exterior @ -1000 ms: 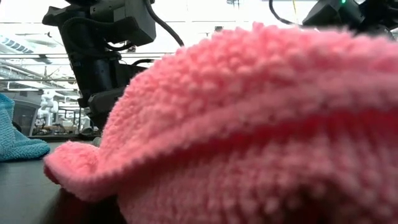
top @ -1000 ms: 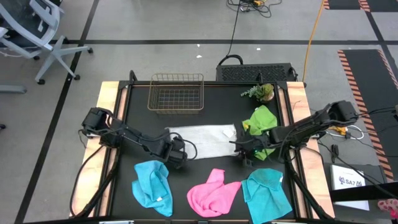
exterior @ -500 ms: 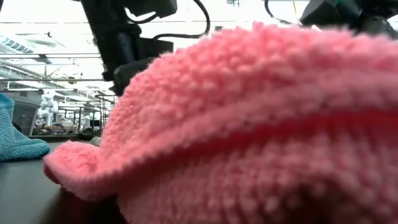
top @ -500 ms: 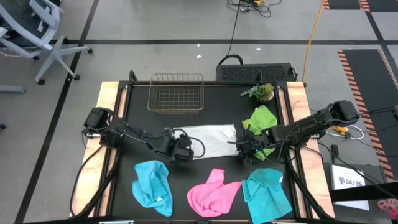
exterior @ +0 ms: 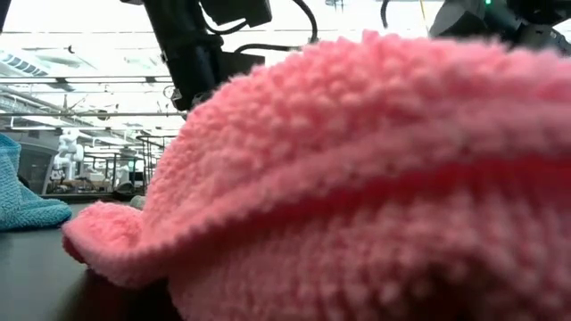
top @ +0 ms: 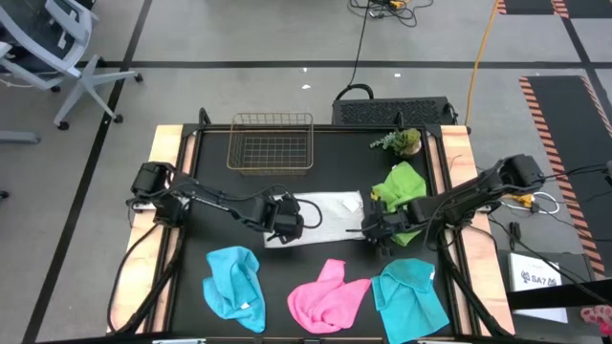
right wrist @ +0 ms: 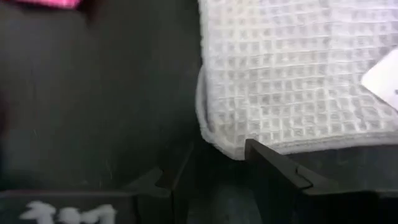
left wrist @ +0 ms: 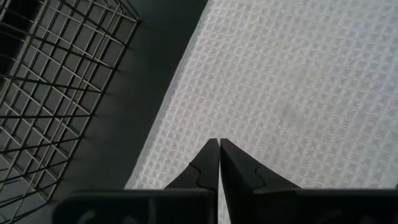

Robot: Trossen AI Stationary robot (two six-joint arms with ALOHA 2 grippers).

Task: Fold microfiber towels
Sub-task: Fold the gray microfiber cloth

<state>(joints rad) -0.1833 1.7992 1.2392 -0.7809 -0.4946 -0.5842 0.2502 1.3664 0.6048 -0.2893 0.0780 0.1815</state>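
Observation:
The white-grey towel (top: pixel 330 212) lies flat at the table's middle, its weave filling the left wrist view (left wrist: pixel 292 81). My left gripper (top: pixel 287 223) is shut at the towel's left end, raised off the table. My right gripper (right wrist: pixel 217 171) stands open at the towel's right near corner (right wrist: pixel 217 146), one finger on each side of the thick edge; I cannot tell whether it touches. Crumpled along the near edge are a cyan towel (top: pixel 234 285), a pink towel (top: pixel 328 296) and a second cyan towel (top: pixel 411 294). A lime green towel (top: pixel 402 183) sits at the right. My left gripper has its shut fingertips (left wrist: pixel 208 155) above the white-grey towel's left end (left wrist: pixel 205 127), coming from above and slanting toward the table's right. The fingertips do not touch the towel. The whole towel lies on the table.
A copper wire basket (top: pixel 272 143) stands at the far left and shows in the left wrist view (left wrist: pixel 56 81). A small green plant (top: pixel 402 141) is at the far right. In the low view the pink towel (exterior: pixel 375 178) blocks nearly everything.
My left gripper has risen and gone toward the table's right, staying shut. The white-grey towel's left end has stayed flat in place. My right gripper has kept its place at the right near corner.

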